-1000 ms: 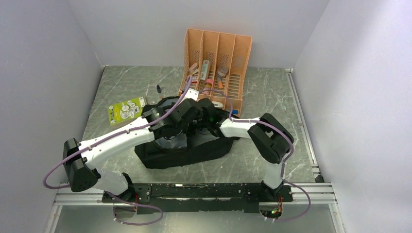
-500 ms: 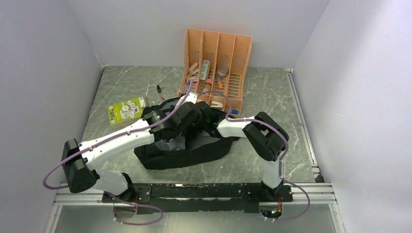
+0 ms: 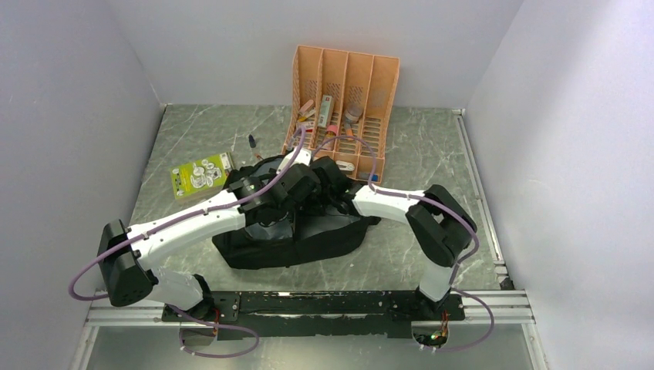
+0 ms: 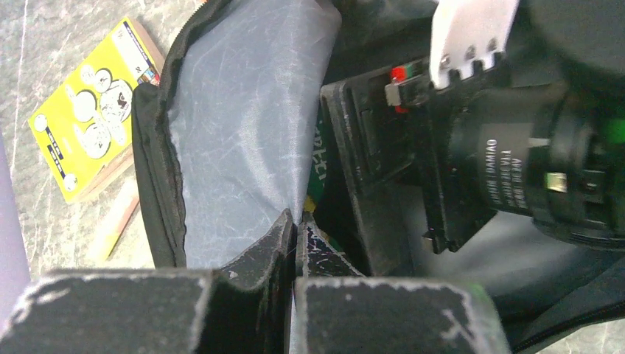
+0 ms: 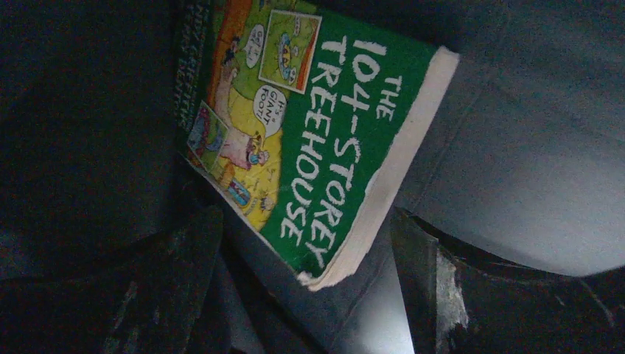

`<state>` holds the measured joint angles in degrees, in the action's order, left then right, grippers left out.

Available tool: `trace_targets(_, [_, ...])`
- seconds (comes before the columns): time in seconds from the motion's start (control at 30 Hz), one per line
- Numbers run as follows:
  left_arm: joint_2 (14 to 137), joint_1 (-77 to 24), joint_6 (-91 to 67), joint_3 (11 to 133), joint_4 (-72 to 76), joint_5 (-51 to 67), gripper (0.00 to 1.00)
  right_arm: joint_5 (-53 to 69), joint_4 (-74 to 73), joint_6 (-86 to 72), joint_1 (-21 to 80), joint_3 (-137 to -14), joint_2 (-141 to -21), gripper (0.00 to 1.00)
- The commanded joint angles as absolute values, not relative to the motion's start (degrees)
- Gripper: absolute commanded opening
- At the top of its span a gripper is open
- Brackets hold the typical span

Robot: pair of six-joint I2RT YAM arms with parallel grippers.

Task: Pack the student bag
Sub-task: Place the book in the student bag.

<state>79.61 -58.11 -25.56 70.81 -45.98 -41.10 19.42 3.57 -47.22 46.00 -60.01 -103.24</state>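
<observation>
1. Student bag (image 3: 293, 247) – soft, black, unzipped, grey lining (image 4: 243, 133) showing – lies on the table (image 3: 416, 146), just before the orange organiser (image 3: 343, 85)
2. Left gripper (image 4: 295, 232) pinches its opening edge
3. Right gripper (image 5: 302, 243) spread wide, green book (image 5: 309, 140) loose inside

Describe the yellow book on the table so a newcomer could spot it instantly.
Start at the black student bag in the middle of the table. Just off its far-left corner a thin book lies flat on the marble. Its yellow-green cover with round cartoon pictures marks it out; the other book, green, sits inside the bag.
</observation>
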Motion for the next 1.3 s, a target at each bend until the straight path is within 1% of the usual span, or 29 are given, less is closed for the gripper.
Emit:
trace_targets(0.0, [78.3,-57.4,-26.2,70.2,-44.1,-42.4,0.05,13.1,-1.0,-44.7,46.1,-60.6,-97.9,0.87])
trace_targets(0.27, [77.3,-57.3,-26.0,68.6,-42.7,-41.4,0.05,7.4,-3.4,-42.7,44.9,-56.9,-87.4,0.87])
trace_targets(0.5, [76.1,-57.3,-25.9,67.4,-40.8,-39.8,0.06,-5.8,-7.4,-40.3,44.1,-54.1,-77.4,0.87])
trace_targets(0.57, [76.3,-57.3,-25.9,67.4,-40.7,-39.0,0.11,-9.5,-8.4,-40.6,43.6,-53.2,-75.4,0.87])
trace_targets(0.7, [77.1,-57.3,-25.6,67.3,-40.2,-37.4,0.26,-13.9,-8.5,-40.8,42.1,-50.5,-71.1,0.89])
trace_targets(0.87, [78.1,-57.2,-26.9,68.4,-41.1,-36.3,0.36,-19.0,-10.9,-41.4,39.8,-49.1,-67.2,0.90])
trace_targets(0.93, [78.0,-57.2,-27.5,68.7,-41.0,-35.7,0.45,-18.5,-12.0,-41.0,38.0,-49.1,-66.1,0.91])
trace_targets(1.0, [77.7,-56.8,-28.3,69.2,-41.0,-35.1,0.50,-17.4,-12.4,-40.6,35.8,-48.9,-64.9,0.91])
trace_targets(1.1, [77.1,-54.5,-28.6,69.9,-40.4,-32.6,0.55,-15.5,-12.3,-39.6,33.3,-48.5,-63.2,0.92])
trace_targets(1.27, [75.6,-47.4,-27.1,71.7,-38.2,-26.8,0.61,-15.0,-12.3,-37.5,32.3,-48.1,-61.7,0.95])
